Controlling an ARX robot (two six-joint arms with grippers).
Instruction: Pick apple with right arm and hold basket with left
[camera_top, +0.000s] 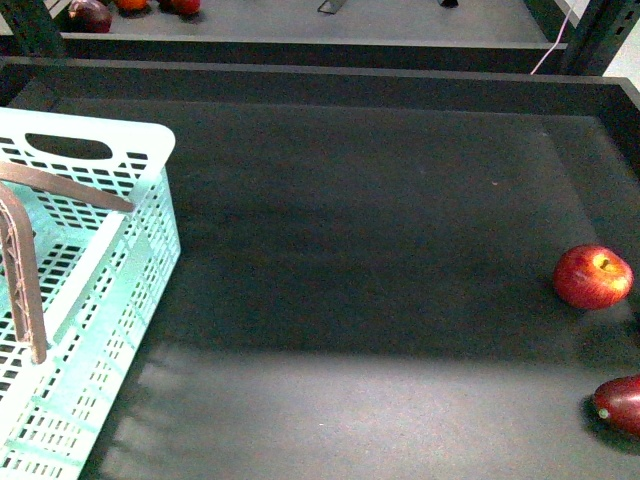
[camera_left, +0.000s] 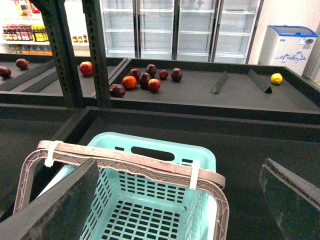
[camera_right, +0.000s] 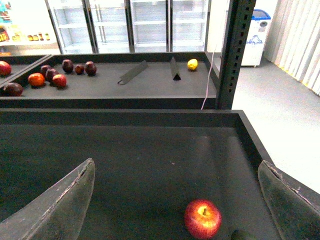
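Red streaked round apple (camera_top: 593, 276) by the black tabletop (camera_top: 350, 250) right edge, aqua slotted plastic basket (camera_top: 90, 300) at left; left fingers (camera_left: 55, 210) and right fingers (camera_right: 60, 205) gape empty, aimed accordingly.

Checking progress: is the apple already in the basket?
No, the apple lies on the dark shelf, well apart from the basket.

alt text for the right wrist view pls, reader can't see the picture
A red apple lies on a dark tray, seen between the wide-open fingers of the right gripper. Behind, a second tray holds scattered fruit, with glass-door fridges beyond.
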